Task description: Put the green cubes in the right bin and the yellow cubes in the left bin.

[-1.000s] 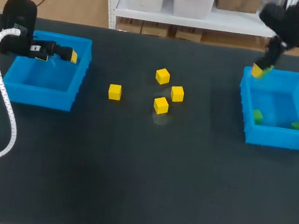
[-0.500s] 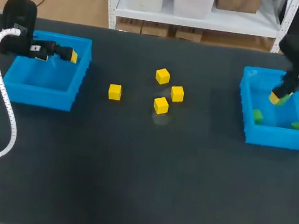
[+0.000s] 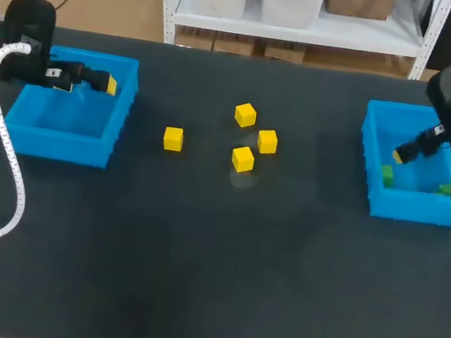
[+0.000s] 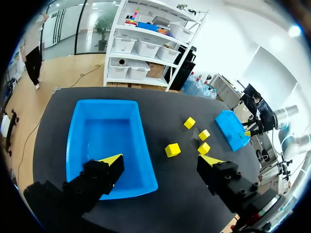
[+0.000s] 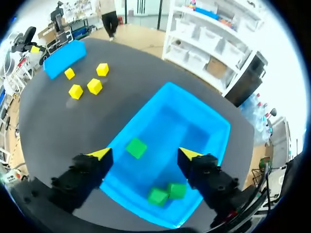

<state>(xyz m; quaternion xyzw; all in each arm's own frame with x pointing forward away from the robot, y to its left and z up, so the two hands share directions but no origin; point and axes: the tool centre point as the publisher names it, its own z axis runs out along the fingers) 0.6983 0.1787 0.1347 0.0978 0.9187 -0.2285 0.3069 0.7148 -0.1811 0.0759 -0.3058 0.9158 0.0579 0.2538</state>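
Since a second earlier, the right gripper had been carried from the back left corner of the right bin to a place over the bin's inside, close by its left wall. The left gripper, both bins and the yellow cubes had been left where they were.

The right gripper's fingers were held apart (the right wrist view showed this plainly), and nothing was clamped between them. Three green cubes were seen on the floor of the right bin. One lay alone by the front left corner, beneath the gap between the fingers. The other two were set side by side near the front right corner, so close that no gap could be made out between them. The right bin itself was placed near the right edge of the table, toward the far edge.

The left bin was placed near the table's left edge, also toward the far edge. The left gripper was held over that bin's back right corner. Its fingers were spread wide with nothing gripped, one finger over the bin and the other over the table beside it.

Four yellow cubes were left on the table between the two bins, nearer the far edge than the near one. Three were grouped about the middle, close together but not touching. The fourth was set apart from them, on the side of the left bin.
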